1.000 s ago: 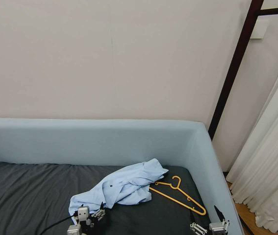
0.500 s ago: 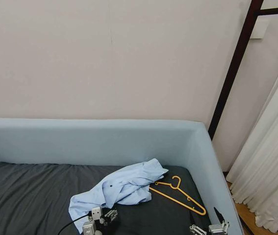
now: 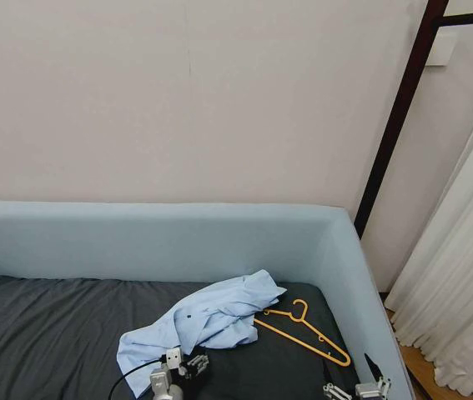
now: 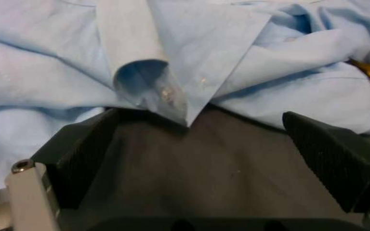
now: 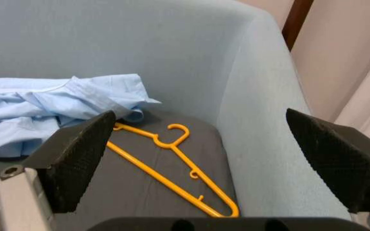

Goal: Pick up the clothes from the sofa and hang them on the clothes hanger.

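Slid rightward along the seat over the last second, and now sitting low with the left gripper [image 3: 179, 368] at the near edge of the crumpled light-blue cotton shirt [image 3: 211, 321], spread wide with nothing between the pads. From the left wrist, a folded collar point [image 4: 152, 86] lying right at the mouth of the gap, above the dark grey sofa cushion [image 3: 44, 333].

To grasp well: ease forward and down until a thick fold sits deep between the pads, not just the collar tip. Close firmly, then lift straight up, clear of the thin orange plastic hanger [image 3: 303, 332] lying against the shirt's right side.

Right gripper [image 3: 357, 388] idle near the sofa's right end, likewise spread and empty.
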Tool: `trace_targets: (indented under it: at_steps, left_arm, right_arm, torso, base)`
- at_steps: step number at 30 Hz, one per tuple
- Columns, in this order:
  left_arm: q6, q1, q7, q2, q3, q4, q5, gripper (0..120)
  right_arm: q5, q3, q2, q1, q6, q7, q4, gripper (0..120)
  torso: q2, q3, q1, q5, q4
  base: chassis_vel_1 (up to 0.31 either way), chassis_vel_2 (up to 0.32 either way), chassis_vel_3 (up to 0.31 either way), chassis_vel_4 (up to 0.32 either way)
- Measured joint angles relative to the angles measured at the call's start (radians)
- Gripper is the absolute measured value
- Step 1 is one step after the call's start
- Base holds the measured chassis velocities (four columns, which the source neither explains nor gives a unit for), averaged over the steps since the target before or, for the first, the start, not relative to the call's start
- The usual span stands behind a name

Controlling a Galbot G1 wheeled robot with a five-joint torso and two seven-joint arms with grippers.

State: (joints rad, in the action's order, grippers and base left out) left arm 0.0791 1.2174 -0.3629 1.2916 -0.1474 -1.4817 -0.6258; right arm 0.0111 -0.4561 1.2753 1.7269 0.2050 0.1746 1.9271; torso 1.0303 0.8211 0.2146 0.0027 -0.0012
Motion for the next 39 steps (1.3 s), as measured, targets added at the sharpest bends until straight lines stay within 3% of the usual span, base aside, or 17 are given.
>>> trace_targets:
  at_steps: [9,20,34,39]
  left_arm:
    - [-0.042,-0.011,-0.012,0.018,-0.025,0.03,0.004,97]
    - [-0.072,-0.029,-0.007,0.039,-0.032,0.074,0.013,55]
    - [-0.069,-0.008,-0.013,0.018,-0.038,0.03,0.01,4]
    - [-0.069,-0.002,-0.015,0.008,-0.04,0.004,0.009,0]
  right_arm:
    - [-0.002,0.007,0.002,-0.008,0.0,0.0,-0.005,100]
    - [-0.002,0.003,0.001,-0.007,0.001,0.0,-0.007,100]
    - [-0.001,0.007,0.002,-0.02,0.001,0.0,-0.013,100]
    - [-0.001,0.008,0.002,-0.021,0.001,0.001,-0.015,100]
  torso:
    - [0.0,0.0,0.0,0.0001,0.0]
    - [0.0,0.0,0.0,0.0,-0.0001]
    - [0.0,0.0,0.0,-0.0001,0.0]
    - [0.0,0.0,0.0,-0.0001,0.0]
  base:
    - [0.0,0.0,0.0,0.0]
    - [0.0,0.0,0.0,0.0]
    - [0.0,0.0,0.0,0.0]
    - [0.0,0.0,0.0,0.0]
